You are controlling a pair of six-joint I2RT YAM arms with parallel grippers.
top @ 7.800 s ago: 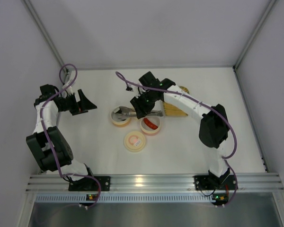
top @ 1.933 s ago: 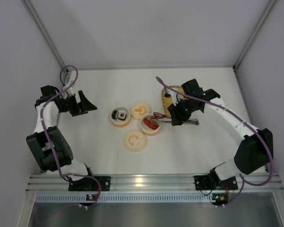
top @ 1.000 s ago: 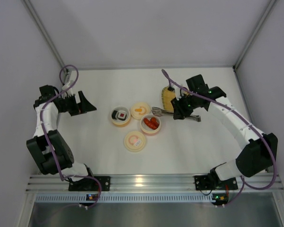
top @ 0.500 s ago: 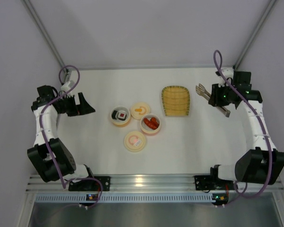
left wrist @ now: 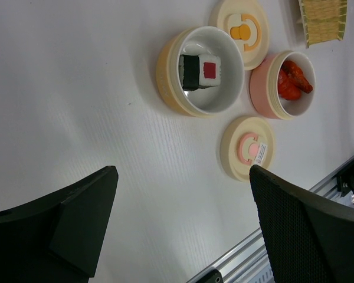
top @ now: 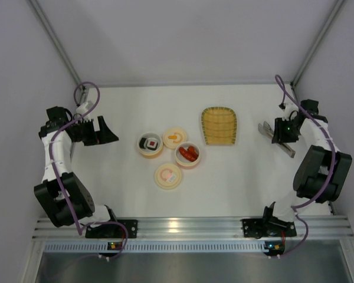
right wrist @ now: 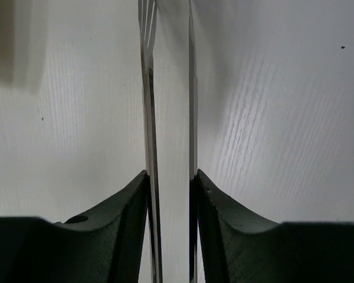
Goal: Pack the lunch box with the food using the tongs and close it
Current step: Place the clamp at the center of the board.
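Nearest the arm bases, at 6 o'clock of the small cluster on the desk (top: 242, 177), a cream lid with a pink mark (left wrist: 248, 147) lies flat. Just beyond it, at 3 o'clock of the cluster, a pink bowl (left wrist: 261, 89) holds the red sausage (left wrist: 292, 79) with another red piece against it. At 9 o'clock a yellow bowl (left wrist: 168, 76) holds the black-and-white sushi roll (left wrist: 200, 71). At 12 o'clock lies a second cream lid with an orange mark (left wrist: 243, 29). Both bowls stand uncovered.

Out at 3 o'clock of the desk, well apart from the bowls, the right pincer (right wrist: 170, 177) is clamped on the tongs (right wrist: 149, 118). Its fingers press on the outer faces of the two silver arms, which stand slightly apart. Whether the tongs touch the desk I cannot tell. At 9 o'clock the left pincer (left wrist: 183, 174) hangs with its jaws wide apart, holding nothing. Farthest back, at 1 o'clock of the cluster, lies the woven yellow tray (top: 219, 125), with no food visible on it.

The food looks fully packed, so the step in hand appears to be putting the tongs aside. The next move likely calls for letting them go, then taking each thin, flat lid by its edge and seating it squarely on a bowl.
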